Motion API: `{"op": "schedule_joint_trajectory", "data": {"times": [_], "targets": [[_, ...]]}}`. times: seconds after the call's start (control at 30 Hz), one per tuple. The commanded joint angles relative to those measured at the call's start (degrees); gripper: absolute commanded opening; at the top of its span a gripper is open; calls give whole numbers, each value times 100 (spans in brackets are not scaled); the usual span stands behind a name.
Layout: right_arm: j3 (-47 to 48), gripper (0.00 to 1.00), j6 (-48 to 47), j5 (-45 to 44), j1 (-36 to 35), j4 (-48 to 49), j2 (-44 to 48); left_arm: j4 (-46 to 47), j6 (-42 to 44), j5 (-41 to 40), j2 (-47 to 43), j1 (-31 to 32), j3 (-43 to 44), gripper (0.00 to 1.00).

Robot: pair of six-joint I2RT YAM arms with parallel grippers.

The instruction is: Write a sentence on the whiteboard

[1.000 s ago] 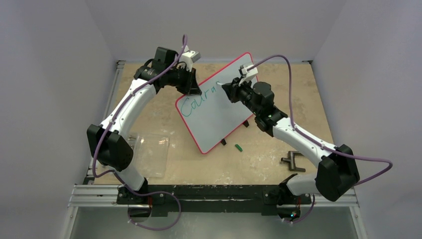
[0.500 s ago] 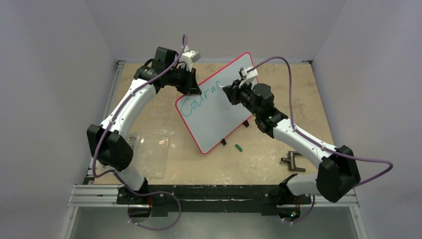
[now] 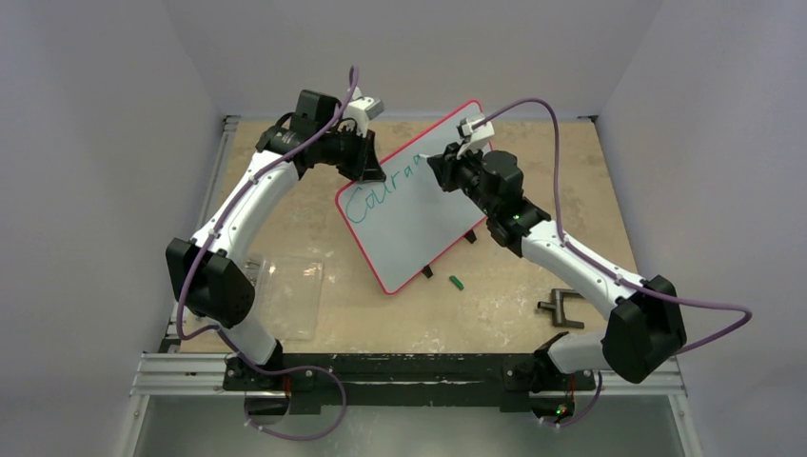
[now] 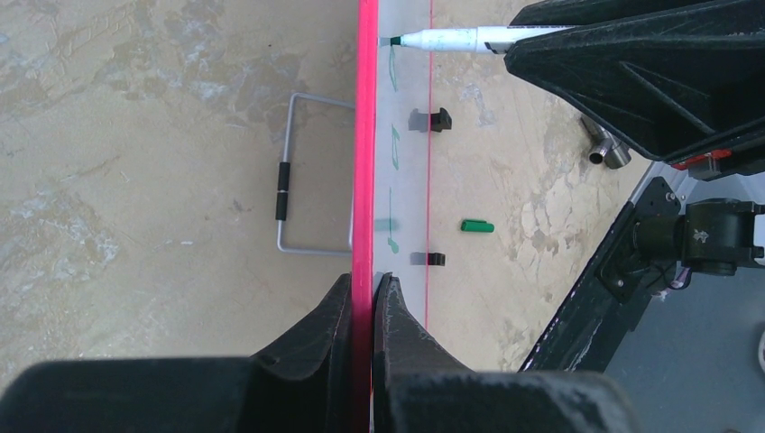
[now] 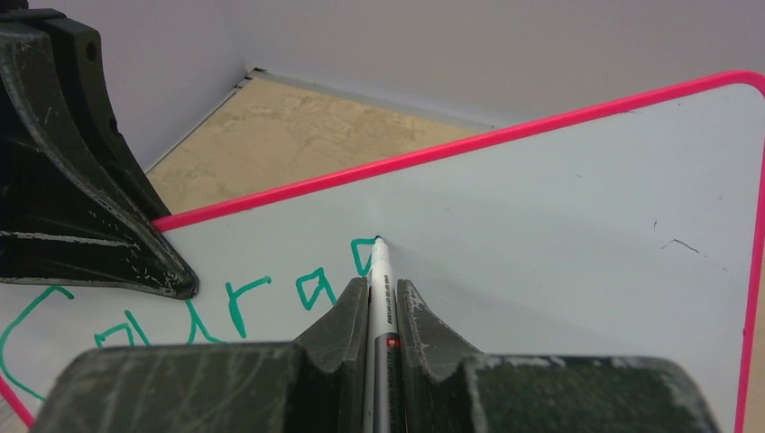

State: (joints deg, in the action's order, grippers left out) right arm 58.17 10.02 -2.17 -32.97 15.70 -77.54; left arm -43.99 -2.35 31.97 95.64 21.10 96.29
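Note:
The whiteboard (image 3: 409, 224), white with a red-pink rim, stands tilted at the middle of the table. My left gripper (image 3: 369, 171) is shut on its upper left edge; the left wrist view shows both fingers pinching the rim (image 4: 366, 135) at the left gripper (image 4: 365, 284). My right gripper (image 3: 441, 172) is shut on a white marker (image 5: 379, 271), whose tip touches the board (image 5: 559, 207). The sentence (image 3: 381, 190) is teal writing reading "Coura", and a further letter (image 5: 364, 255) is partly drawn at the tip. From the left wrist, the marker (image 4: 447, 39) meets the board's face.
A green marker cap (image 3: 456, 282) lies on the table in front of the board. A clear plastic sheet (image 3: 285, 290) lies near the left arm's base. A grey metal part (image 3: 560, 309) lies at the right. A wire stand (image 4: 298, 171) props the board from behind.
The right gripper has carried the marker tip a little up and right along the board, adding a new teal stroke after "Coura". The left gripper has kept its hold.

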Motion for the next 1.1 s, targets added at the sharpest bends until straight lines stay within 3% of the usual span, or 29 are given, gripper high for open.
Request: {"op": "schedule_joint_trajectory", "data": {"times": [0.0, 1.07], "targets": [[270, 0, -55, -54, 1, 20, -76, -258, 666, -1184, -89, -36, -23, 0], [-763, 0, 155, 171, 5, -59, 292, -268, 651, -1172, -158, -36, -23, 0]]}}
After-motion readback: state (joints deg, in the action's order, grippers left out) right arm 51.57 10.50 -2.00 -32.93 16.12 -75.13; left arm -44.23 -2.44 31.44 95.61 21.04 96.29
